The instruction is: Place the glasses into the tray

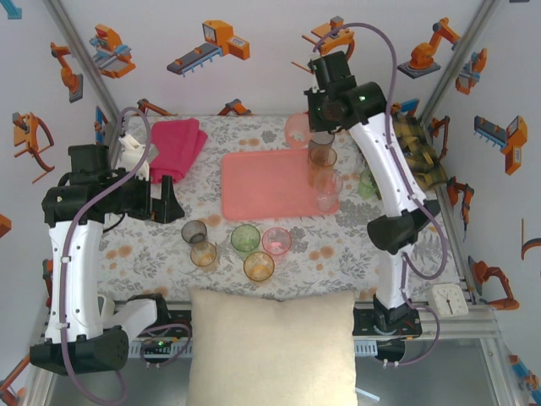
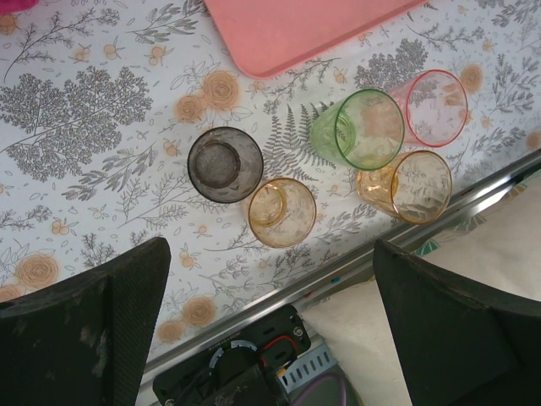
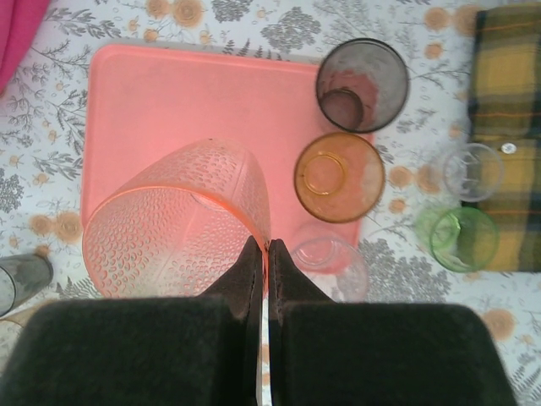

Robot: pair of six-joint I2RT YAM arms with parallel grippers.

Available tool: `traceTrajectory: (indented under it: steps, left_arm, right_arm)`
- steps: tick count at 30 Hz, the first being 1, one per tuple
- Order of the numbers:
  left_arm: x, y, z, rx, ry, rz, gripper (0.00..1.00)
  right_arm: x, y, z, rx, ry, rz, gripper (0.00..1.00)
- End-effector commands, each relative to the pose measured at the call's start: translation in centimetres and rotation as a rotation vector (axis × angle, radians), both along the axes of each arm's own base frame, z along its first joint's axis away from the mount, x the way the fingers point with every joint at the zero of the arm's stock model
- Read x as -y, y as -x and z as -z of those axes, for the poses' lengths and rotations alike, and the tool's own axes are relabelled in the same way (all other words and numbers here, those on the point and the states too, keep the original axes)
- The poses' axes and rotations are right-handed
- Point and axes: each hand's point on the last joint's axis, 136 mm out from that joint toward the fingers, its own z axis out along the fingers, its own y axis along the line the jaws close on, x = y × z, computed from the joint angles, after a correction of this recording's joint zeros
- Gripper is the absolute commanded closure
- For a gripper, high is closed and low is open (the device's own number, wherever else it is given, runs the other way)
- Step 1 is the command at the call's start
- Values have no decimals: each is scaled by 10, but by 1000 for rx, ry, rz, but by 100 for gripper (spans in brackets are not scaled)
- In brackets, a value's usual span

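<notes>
Pinching shut on the thin rim of the pink dimpled glass (image 3: 173,224), the right end effector (image 3: 264,258) holds this probably light, slick, breakable tumbler at the tray (image 1: 270,182)'s 1 o'clock edge.

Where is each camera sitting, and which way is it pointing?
Top external: above and behind the arms, facing down on the table; both arms show.
Left wrist: faces down at five glasses by the near edge; left gripper open.
Right wrist: faces down on the tray; right gripper pinches a textured pink glass.
Shared: all three show the tray.
</notes>
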Motion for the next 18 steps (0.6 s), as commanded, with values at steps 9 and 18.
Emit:
traceTrajectory:
  steps: [9,18]
  left_arm:
    - [2,5,-4,11,20,1,3]
    - [2,7,-4,4,33,-7,3]
  right_arm:
    - [-37,-46,42,47,4,39,100]
    - [-42,-68,91,8,57,73,100]
